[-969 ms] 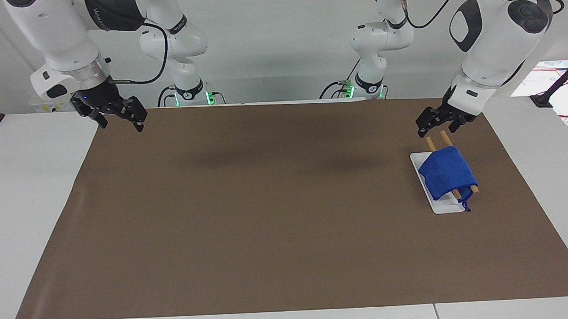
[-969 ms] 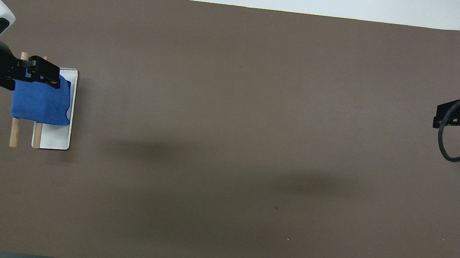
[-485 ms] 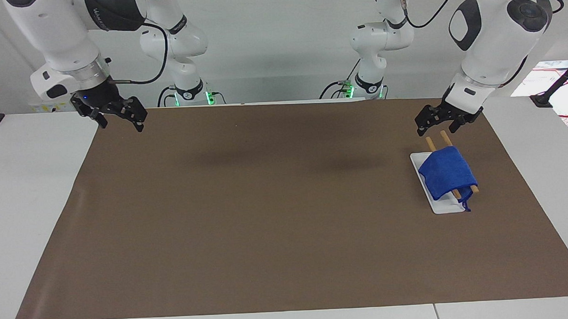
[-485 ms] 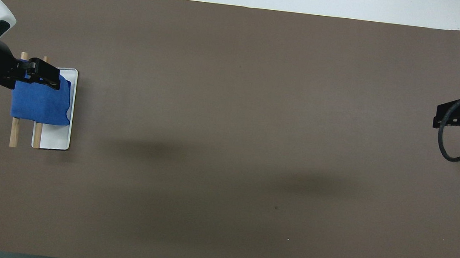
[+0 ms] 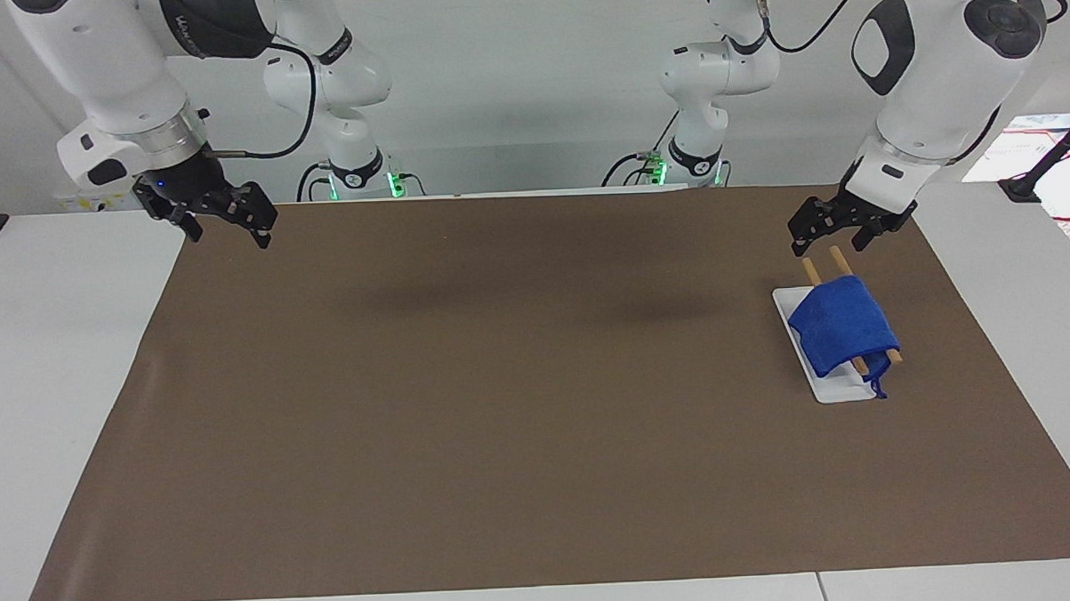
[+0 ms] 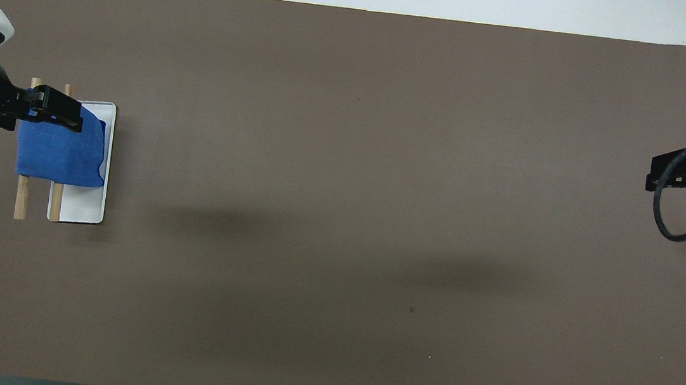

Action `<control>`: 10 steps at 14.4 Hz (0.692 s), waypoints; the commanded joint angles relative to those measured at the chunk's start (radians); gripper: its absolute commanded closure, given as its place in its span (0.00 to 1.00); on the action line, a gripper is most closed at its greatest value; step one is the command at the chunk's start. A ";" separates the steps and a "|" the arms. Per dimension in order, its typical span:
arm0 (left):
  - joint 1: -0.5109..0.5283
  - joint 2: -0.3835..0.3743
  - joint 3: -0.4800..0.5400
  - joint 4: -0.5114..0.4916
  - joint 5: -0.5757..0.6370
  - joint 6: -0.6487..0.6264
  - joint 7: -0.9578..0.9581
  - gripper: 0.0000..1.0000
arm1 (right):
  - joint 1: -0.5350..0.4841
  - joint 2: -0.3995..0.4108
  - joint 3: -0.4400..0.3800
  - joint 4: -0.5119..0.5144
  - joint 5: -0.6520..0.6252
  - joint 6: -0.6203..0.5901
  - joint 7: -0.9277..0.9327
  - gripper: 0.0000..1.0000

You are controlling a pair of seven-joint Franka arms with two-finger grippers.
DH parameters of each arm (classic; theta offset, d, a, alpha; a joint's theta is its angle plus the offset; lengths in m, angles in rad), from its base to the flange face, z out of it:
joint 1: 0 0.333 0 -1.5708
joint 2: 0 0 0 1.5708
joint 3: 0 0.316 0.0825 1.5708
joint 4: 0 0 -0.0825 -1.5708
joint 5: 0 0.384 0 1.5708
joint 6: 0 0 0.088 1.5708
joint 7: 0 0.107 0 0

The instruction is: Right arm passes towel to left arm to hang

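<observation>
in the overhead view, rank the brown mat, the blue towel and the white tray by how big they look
1. brown mat, by far the largest.
2. blue towel.
3. white tray; the towel covers part of it, so this order is unsure.

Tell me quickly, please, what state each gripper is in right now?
Left gripper: open, empty, raised over the wooden rods just clear of the small bright blue microfibre towel.
Right gripper: open, empty, waiting over its end of the table.
</observation>
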 commanded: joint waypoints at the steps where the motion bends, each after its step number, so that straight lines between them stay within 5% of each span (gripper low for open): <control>1: 0.005 -0.024 0.004 -0.020 0.000 0.019 0.044 0.00 | -0.006 -0.017 0.003 -0.021 0.007 0.021 -0.023 0.00; 10: 0.015 -0.024 0.004 -0.017 0.000 0.021 0.055 0.00 | -0.004 -0.017 0.003 -0.019 0.007 0.021 -0.024 0.00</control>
